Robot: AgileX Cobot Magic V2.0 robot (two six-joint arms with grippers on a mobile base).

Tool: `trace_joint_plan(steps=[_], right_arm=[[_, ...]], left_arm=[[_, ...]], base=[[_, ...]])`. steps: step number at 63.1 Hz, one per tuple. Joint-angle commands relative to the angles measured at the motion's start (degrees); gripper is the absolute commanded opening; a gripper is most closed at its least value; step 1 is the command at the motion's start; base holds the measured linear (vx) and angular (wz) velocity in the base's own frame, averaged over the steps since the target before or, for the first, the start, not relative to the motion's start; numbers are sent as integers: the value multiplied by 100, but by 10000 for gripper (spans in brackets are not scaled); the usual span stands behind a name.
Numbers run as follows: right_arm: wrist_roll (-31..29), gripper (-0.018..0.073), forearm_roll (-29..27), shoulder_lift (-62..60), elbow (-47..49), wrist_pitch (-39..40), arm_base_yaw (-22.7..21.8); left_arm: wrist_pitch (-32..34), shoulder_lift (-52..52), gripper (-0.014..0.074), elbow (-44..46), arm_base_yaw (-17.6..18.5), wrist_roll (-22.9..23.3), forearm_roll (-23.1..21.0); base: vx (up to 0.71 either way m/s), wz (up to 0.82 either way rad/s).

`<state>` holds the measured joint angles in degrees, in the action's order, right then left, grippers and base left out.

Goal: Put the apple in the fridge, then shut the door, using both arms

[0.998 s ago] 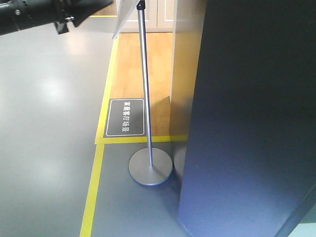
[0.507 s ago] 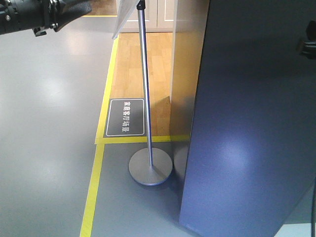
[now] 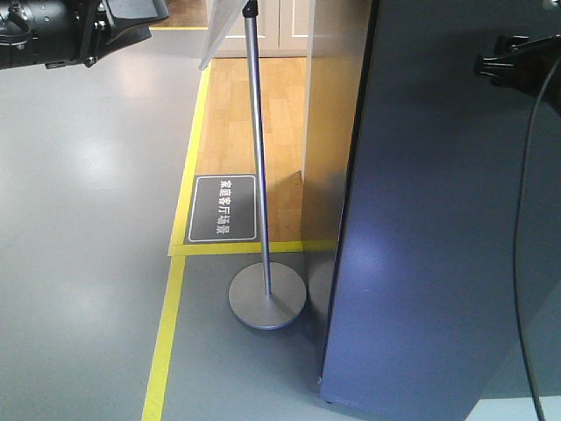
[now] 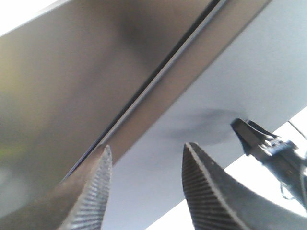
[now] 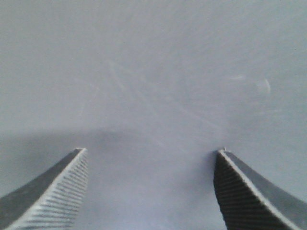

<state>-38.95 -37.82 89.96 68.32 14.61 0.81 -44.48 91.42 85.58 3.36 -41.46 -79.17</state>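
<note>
**Both grippers spread at the dark grey fridge door, apple out of view**

Landmark: the door, tall dark grey slab filling the right of the front view. Apple not visible in any view, so its place cannot be told.

Right arm sits at the upper right, in front of the door face, black cable hanging down across it. Right gripper faces the plain grey door surface close up, jaws wide apart, nothing between the ribbed fingers; contact with the door cannot be told.

Left arm is at the top left, well apart from the door. Left gripper has jaws parted, empty, pointing at the door's edge seam; the right arm's tip shows beside the door panel.

Left of the door: a metal sign stand on a round base, a black floor sign, yellow tape lines, wood flooring beyond.
</note>
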Motion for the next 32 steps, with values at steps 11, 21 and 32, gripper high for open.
trace_joint_plan(steps=[11,21,32], right_arm=[[-164,524,19,415,878,294,-20],[-350,524,-227,767,1354,47,-20],[-535,524,-301,1136,1891,-436,-20]], left_arm=[[241,-222,342,194,-27,-17,-264],[276,-222,342,194,-27,-17,-45],[261,-222,342,194,-27,1,124]], base=[[0,0],[0,0],[0,0]])
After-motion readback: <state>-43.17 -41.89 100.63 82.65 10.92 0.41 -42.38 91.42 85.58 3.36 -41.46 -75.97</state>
